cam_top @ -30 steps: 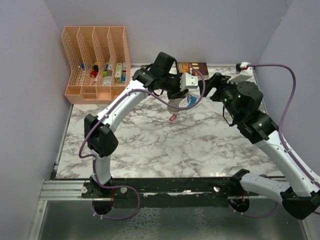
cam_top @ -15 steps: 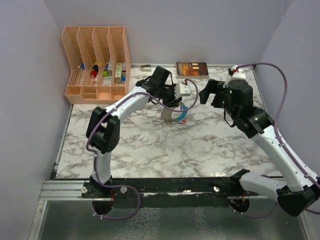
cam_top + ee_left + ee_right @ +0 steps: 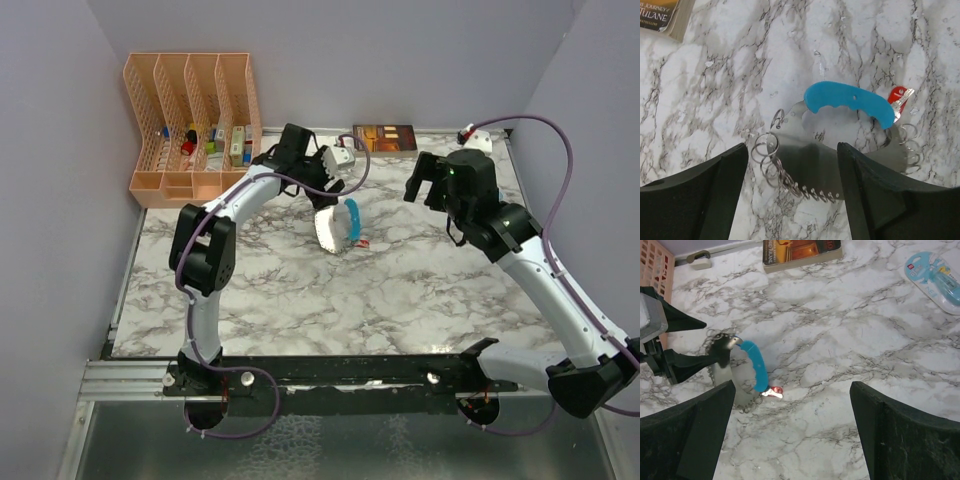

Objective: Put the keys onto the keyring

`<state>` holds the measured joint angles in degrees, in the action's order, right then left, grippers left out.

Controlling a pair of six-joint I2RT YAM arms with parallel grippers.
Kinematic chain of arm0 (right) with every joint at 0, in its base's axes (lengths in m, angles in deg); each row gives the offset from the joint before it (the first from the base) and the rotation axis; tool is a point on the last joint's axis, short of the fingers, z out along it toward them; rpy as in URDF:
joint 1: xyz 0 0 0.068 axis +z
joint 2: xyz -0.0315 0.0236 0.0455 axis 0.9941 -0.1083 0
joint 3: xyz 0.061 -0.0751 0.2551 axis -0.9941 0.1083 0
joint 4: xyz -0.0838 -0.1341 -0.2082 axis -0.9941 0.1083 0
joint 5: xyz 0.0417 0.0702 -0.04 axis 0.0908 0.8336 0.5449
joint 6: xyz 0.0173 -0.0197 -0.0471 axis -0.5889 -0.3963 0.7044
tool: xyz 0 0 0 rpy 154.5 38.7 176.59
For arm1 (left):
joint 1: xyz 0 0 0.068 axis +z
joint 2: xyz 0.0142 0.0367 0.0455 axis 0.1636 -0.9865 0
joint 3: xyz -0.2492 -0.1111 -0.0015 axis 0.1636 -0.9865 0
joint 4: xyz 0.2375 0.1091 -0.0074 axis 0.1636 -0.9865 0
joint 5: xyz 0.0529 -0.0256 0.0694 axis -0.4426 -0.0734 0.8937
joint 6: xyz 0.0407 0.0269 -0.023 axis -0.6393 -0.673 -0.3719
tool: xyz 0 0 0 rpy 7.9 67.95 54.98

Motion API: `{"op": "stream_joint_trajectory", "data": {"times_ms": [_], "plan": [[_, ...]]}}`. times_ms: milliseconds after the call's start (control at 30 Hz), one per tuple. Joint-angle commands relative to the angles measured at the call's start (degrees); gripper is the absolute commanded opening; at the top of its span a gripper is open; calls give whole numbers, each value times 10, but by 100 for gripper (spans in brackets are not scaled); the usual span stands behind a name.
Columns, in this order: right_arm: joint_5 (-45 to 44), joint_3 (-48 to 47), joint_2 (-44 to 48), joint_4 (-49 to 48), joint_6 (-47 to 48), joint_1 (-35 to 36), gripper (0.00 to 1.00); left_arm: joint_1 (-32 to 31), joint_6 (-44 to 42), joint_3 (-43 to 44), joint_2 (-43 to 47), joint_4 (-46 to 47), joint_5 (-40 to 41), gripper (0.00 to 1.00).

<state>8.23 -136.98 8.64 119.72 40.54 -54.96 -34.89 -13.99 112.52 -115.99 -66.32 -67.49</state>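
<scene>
Left pincer (image 3: pixel 792 150) just sprung open, keyring (image 3: pixel 337 224) dropped onto worktop (image 3: pixel 715 75), red key (image 3: pixel 897 95) at its strap, seemingly threaded on.

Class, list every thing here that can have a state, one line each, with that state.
keyring, lying loose, ungripped
red key, lying flat at the keyring's end
left gripper, open, empty
right gripper, open, empty
book, closed, lying flat

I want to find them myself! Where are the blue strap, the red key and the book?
blue strap (image 3: pixel 850 101), left wrist view, middle of its curve
red key (image 3: pixel 897 94), left wrist view, its red tag
book (image 3: pixel 802 249), right wrist view, its cover
</scene>
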Motion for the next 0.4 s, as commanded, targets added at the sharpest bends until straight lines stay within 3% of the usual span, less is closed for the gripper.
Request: {"op": "stream_joint_trajectory", "data": {"times_ms": [0,367], "plan": [[-19,-9,-6,-12,11,-1,99,2,8,27,-4,16,19,80],[-30,-14,-26,-5,19,-1,99,35,14,16,27,56,90,84]]}}
